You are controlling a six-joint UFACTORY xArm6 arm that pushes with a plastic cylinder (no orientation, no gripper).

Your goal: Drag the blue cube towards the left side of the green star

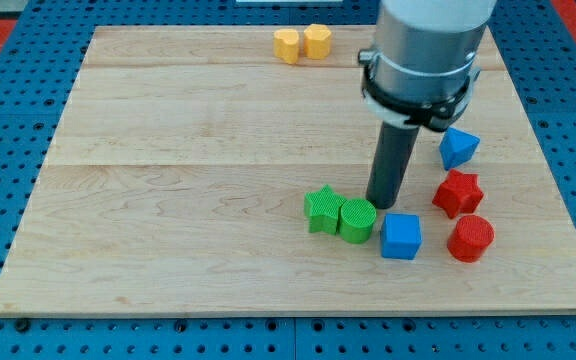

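The blue cube (401, 236) lies on the wooden board at the lower right of centre. The green star (323, 209) lies to its left, with a green cylinder (357, 220) touching the star's right side and standing between star and cube. My tip (381, 204) rests on the board just above the cube's upper left corner and just right of the green cylinder, close to both.
A red star (457, 192) and a red cylinder (470, 239) lie right of the cube. A blue triangular block (458, 148) lies above the red star. Two yellow blocks (302, 43) sit at the board's top edge.
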